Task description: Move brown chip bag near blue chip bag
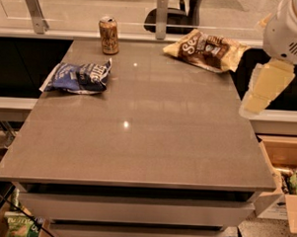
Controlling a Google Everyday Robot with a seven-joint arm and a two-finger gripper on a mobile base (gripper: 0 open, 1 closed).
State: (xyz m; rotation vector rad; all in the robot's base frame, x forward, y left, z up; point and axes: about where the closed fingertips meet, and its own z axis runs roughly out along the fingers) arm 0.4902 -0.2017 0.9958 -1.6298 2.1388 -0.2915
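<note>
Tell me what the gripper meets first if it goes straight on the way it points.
Probably the right edge of the flat grey tabletop: the pale gripper hangs beside it, pointing down-left. Depth unclear.

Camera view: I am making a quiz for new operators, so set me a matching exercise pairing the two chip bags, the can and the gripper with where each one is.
Things:
1. brown chip bag
2. blue chip bag
3. can
4. gripper

Places:
A. lying on the left side of the table
B. off the table, past its right edge
C. lying at the table's far right corner
D. standing upright near the far edge, left of middle

Pairs: 1-C, 2-A, 3-D, 4-B
</note>
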